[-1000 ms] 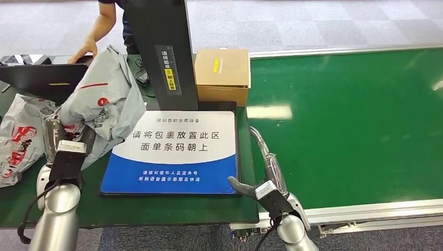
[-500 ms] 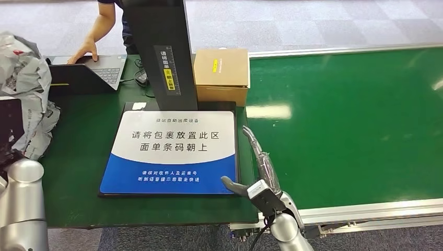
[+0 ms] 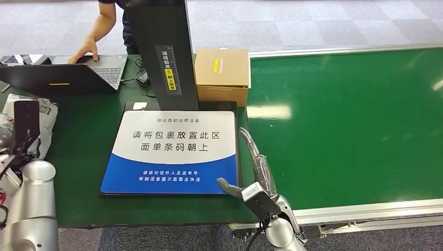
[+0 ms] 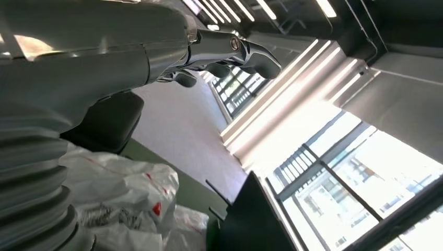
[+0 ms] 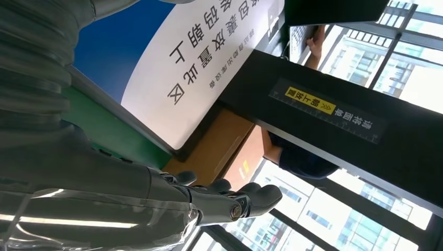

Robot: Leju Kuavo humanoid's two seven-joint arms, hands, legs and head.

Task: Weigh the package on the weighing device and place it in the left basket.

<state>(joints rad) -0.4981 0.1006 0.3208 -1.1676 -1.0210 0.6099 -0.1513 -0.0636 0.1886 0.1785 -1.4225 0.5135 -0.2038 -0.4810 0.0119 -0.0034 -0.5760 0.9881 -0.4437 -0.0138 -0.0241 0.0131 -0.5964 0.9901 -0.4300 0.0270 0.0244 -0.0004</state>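
The grey-white package [image 3: 48, 112] with red print lies at the table's far left edge, partly hidden behind my left arm [image 3: 32, 194]. In the left wrist view it lies among other bags [image 4: 123, 180] beneath my left hand [image 4: 230, 49], whose fingers stretch out with nothing in them. The weighing device is a blue and white pad [image 3: 175, 151] with a black column [image 3: 162, 47] behind it; nothing lies on the pad. My right hand [image 3: 256, 172] hovers at the pad's right edge, fingers spread [image 5: 230, 201] and holding nothing.
A cardboard box [image 3: 222, 73] stands behind the pad, beside the column. An open laptop [image 3: 78, 73] sits at the back left with a person's hand [image 3: 83, 52] on it. The green conveyor belt [image 3: 345, 120] runs along the right.
My left arm swung left with the grey package, which it held up a second ago; the package now lies at the left edge, out of the hand. The right hand drifted slightly left.
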